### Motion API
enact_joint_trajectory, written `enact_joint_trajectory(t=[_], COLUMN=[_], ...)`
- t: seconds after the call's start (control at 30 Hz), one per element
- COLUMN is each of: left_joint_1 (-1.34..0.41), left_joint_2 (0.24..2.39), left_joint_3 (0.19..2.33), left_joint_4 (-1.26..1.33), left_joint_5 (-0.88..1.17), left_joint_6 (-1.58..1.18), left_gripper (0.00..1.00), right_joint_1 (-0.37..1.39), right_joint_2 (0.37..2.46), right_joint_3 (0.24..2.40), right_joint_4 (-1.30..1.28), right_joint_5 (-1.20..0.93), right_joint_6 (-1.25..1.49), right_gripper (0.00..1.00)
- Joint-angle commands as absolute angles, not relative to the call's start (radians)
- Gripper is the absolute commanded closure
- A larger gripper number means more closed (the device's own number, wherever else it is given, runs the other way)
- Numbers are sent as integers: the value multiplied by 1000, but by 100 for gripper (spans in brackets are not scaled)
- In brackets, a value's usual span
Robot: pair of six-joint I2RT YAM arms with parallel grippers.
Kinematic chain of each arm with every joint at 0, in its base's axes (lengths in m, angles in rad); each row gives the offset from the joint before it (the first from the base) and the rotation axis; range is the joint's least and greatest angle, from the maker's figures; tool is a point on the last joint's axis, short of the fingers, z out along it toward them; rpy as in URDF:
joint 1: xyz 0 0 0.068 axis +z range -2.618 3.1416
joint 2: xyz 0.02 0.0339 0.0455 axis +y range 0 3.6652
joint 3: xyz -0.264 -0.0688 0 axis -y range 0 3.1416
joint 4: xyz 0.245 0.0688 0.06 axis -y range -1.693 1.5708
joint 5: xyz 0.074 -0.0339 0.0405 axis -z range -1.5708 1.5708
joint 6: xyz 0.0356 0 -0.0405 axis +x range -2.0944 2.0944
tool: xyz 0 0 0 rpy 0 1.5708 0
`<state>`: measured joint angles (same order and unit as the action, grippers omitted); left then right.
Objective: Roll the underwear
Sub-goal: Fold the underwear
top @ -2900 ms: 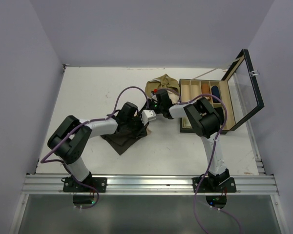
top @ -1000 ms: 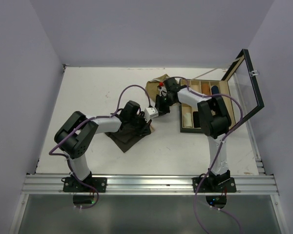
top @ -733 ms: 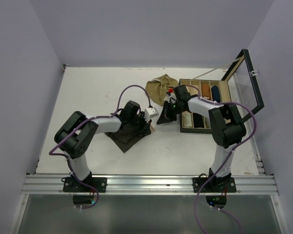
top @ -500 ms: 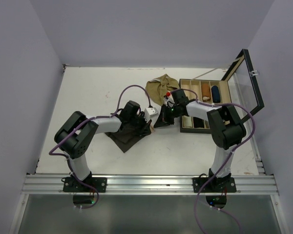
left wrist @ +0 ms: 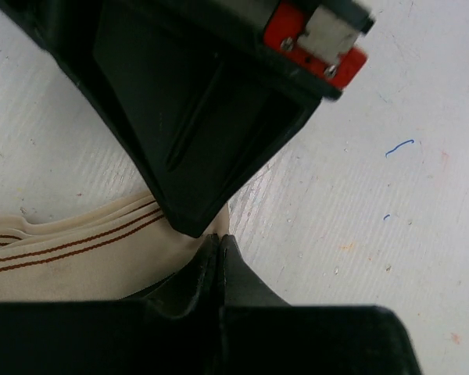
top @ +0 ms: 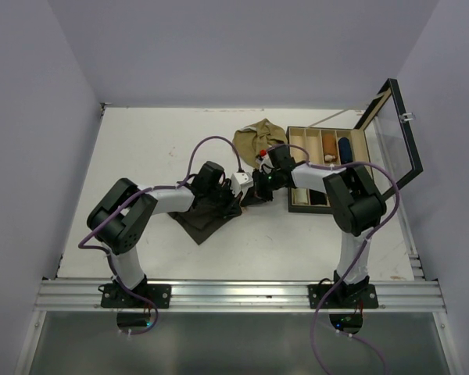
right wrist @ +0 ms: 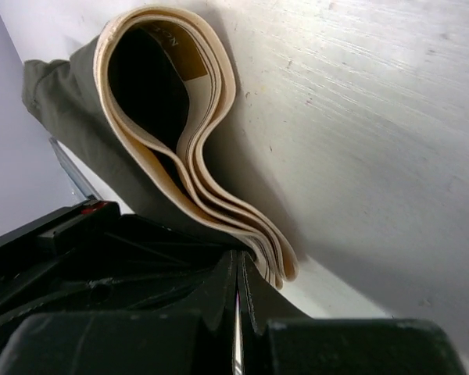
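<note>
dark brown underwear (top: 205,221) spread flat, beige striped waistband (left wrist: 62,258) folded over; olive-tan underwear (top: 254,134) crumpled just beyond

Underwear (top: 199,226) left of box (top: 305,208)

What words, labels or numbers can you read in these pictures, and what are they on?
Nothing can be read for sure.
Brown tag inside the folded cream waistband, right wrist view: faint letters, too blurred to read.
No other text shows in any view.
</note>
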<state>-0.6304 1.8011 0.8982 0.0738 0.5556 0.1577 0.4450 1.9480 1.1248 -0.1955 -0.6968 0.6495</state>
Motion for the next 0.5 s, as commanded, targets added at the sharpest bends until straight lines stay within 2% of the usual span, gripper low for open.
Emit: enact_joint_trajectory(t=[0.0, 0.23, 0.37, 0.47], left_joint_1=[-637, -638, -638, -631], left_joint_2=[1830, 1798, 1743, 1581], left_joint_3=[873, 887, 919, 920], left_joint_4=[5, -78, -217, -305], left_joint_5=[552, 551, 531, 486], left_joint_6=[166, 215, 348, 434], left_gripper=[100, 100, 91, 85], right_joint_1=[479, 483, 483, 483], right_joint_2=[1989, 2062, 2065, 2049], right_joint_3=[1187, 1200, 1169, 1102], right_joint_4=[-196, -244, -268, -232], right_joint_5=[-677, -583, -565, -569], right_joint_6=[611, 560, 555, 589], right_gripper=[100, 100, 100, 100])
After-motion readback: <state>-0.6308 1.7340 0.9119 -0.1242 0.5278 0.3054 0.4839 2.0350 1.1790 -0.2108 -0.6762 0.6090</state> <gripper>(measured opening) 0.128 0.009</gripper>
